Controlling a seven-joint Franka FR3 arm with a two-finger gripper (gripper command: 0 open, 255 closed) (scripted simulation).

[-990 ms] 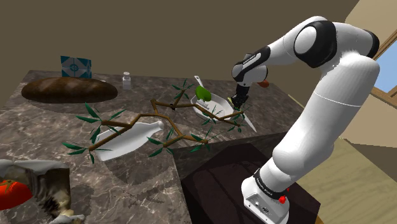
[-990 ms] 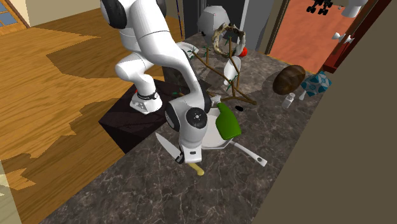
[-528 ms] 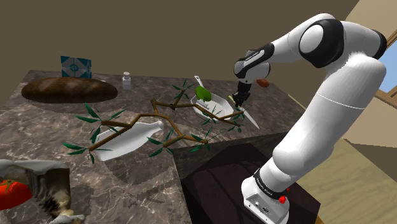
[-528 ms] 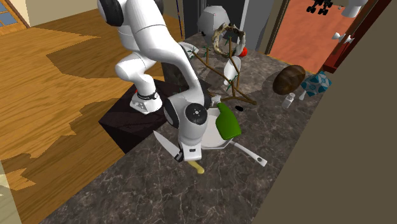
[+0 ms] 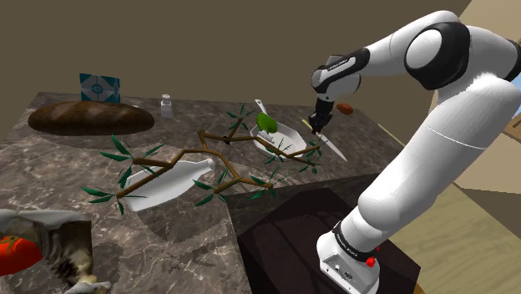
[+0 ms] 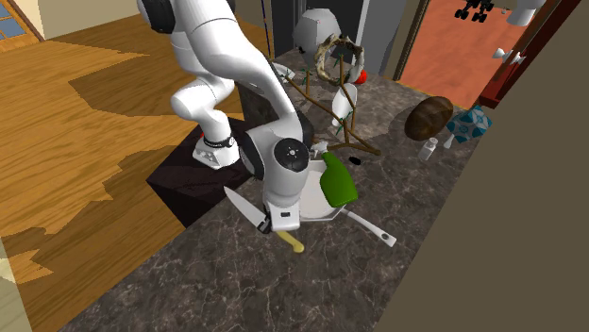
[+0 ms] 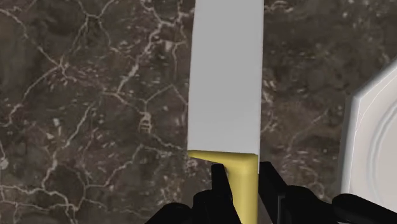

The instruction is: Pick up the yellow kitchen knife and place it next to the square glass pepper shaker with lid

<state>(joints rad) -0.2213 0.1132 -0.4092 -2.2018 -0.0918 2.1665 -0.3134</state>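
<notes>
My gripper [image 5: 318, 125] is shut on the yellow handle of the kitchen knife [image 5: 331, 147], whose grey blade slants down toward the counter's near edge. In the second exterior view the gripper [image 6: 274, 226] holds the knife [image 6: 240, 207] just above the dark marble counter [image 6: 208, 283], with the yellow handle end [image 6: 294, 243] sticking out behind. The wrist view has both fingers [image 7: 219, 184] clasping the handle, the gripper [image 7: 243, 184] below the knife [image 7: 226, 76]. The small clear pepper shaker [image 5: 166, 106] stands far back on the counter, beside the brown loaf; it also appears as the shaker [image 6: 429, 149].
A white pan [image 5: 282, 134] holding a green object [image 5: 266, 123] lies right beside the gripper. A leafy branch [image 5: 209, 163] sprawls over a white dish [image 5: 171, 179] mid-counter. A brown loaf [image 5: 90, 117] and a blue box [image 5: 99, 86] sit at the back.
The gripper has risen and shifted slightly toward the shoulder view's right, carrying the knife up off the counter. The arm's elbow has lifted too.
</notes>
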